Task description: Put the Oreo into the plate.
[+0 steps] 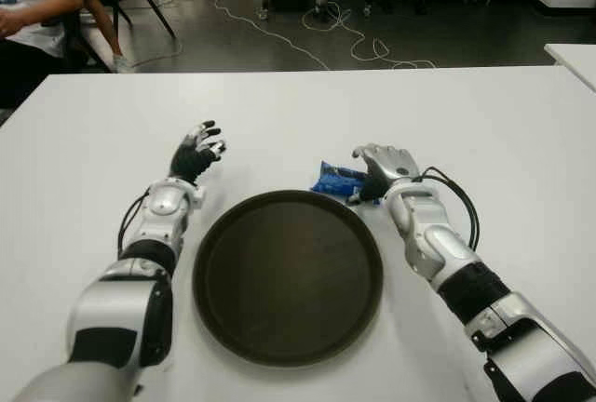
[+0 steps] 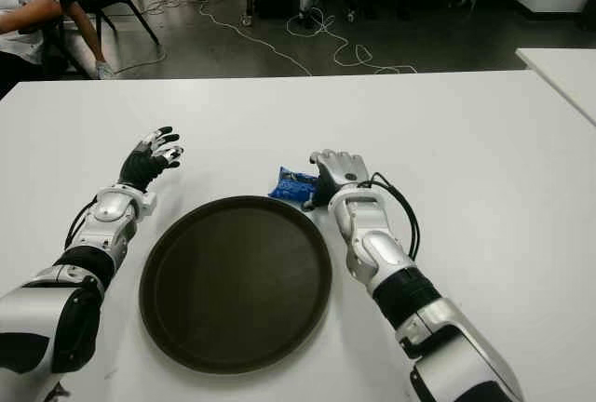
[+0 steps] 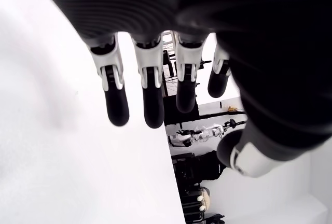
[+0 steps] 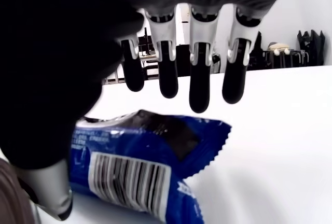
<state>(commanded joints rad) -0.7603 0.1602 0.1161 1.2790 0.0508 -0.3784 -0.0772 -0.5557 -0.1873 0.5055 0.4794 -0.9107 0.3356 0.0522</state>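
Both eye views: head height, facing forward and down, sharing tabletop (image 1: 279,113), plate (image 1: 287,276), floor behind. Each wrist view: close under own fingers, along tabletop toward room

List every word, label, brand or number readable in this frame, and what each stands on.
No text can be quoted.
Oreo packet, under the open right hand: a barcode and small white print, too blurred to read; no brand name legible.
Plate, table, left hand: no markings seen.
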